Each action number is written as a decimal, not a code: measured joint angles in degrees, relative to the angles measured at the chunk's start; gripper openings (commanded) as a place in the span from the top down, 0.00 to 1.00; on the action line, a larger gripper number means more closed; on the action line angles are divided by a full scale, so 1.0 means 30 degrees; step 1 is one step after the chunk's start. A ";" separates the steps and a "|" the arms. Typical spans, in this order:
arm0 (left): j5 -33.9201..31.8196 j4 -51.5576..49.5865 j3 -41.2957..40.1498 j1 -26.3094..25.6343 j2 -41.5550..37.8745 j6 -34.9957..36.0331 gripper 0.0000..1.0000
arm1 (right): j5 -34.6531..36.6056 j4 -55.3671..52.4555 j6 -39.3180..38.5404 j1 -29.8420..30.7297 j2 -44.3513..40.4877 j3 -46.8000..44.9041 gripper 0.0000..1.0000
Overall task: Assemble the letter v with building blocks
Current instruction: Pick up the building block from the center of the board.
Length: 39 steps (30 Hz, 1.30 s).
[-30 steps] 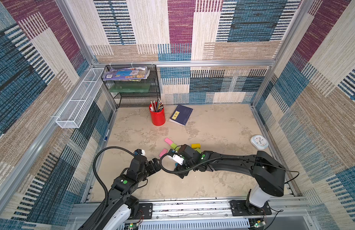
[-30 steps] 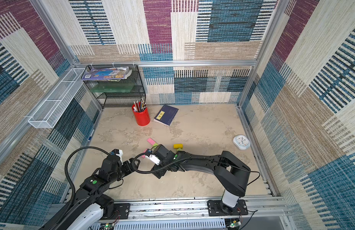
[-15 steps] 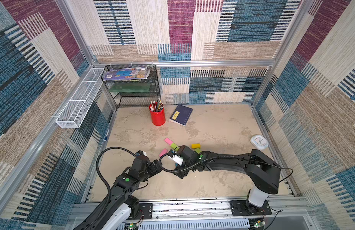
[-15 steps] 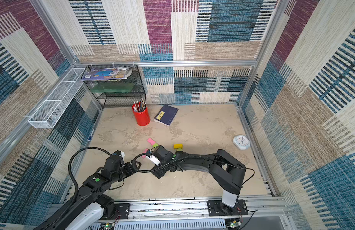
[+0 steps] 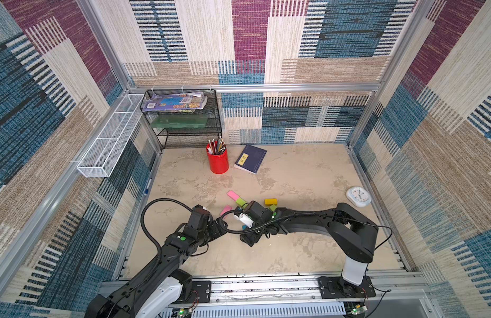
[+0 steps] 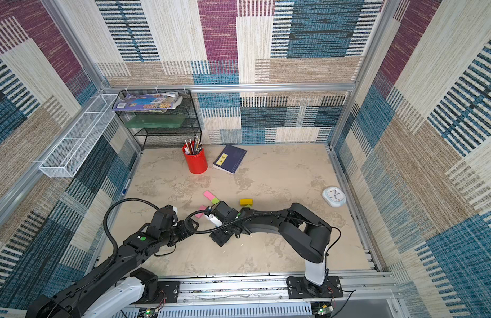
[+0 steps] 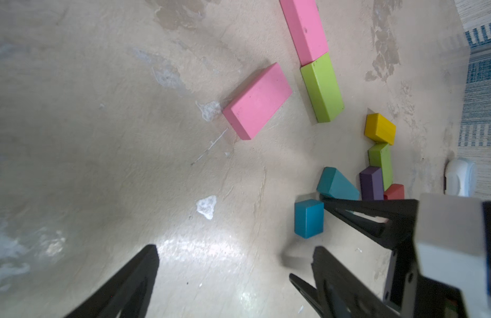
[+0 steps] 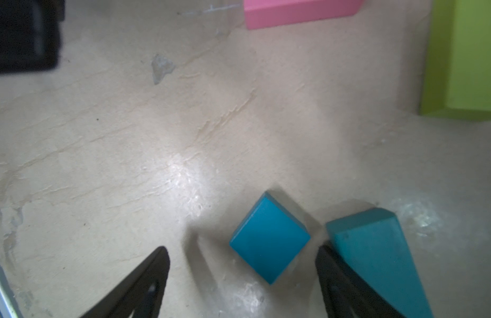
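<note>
Sitting cornerwise between the fingertips of the right hand (image 8: 241, 249) — spread wide, empty — the small teal block (image 8: 269, 238) crowds the finger touching the larger teal block (image 8: 376, 261).

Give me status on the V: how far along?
Early. Done: a pink block and a green block lie end to end, looking like one stroke. In hand: nothing gripped; the right gripper stands open around the teal cube, the left gripper open and empty. Left: the loose pink block, the teal wedge and the small blocks by the yellow block need working in; no V yet.
</note>
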 measured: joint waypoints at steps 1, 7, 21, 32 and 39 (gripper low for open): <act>0.0000 0.0051 0.0000 0.0000 0.0000 0.0000 0.10 | -0.0007 0.0044 0.0000 -0.0015 0.0051 0.0036 0.13; 0.0000 0.0066 0.0000 0.0000 0.0109 0.0000 0.10 | 0.0000 0.0619 -0.0007 -0.0022 0.0466 0.0306 0.13; -0.0015 0.0663 -0.0124 0.0124 0.0838 -0.0007 0.10 | 0.0291 0.1049 0.0211 -0.0036 0.0874 0.0605 0.18; -0.0007 0.1013 -0.0044 0.0160 0.1399 0.0000 0.10 | 0.0882 0.1406 0.0291 0.0000 0.0911 0.0379 0.26; 0.0007 0.1566 0.0007 0.0197 0.2273 0.0007 0.10 | 0.1596 0.1661 0.0444 0.0240 0.0882 0.0182 0.28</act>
